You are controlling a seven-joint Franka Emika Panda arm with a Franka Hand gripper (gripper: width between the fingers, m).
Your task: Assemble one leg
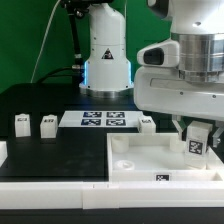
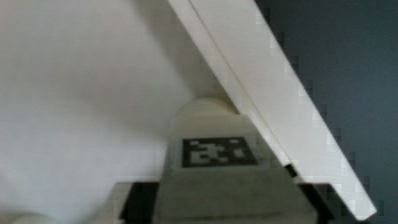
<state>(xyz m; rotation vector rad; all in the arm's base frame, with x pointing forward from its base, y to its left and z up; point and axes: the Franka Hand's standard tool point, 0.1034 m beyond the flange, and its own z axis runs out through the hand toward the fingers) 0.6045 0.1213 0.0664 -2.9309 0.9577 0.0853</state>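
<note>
Your gripper (image 1: 196, 136) is clenched on one tagged white leg (image 1: 197, 146), holding it upright over the white square plate (image 1: 140, 166) at the exterior view's right; contact with the plate is unclear.

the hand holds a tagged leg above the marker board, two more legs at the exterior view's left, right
Not the marker board: the exterior view shows the hand holding the leg above the white plate. Two more legs do stand at that view's left.
</note>
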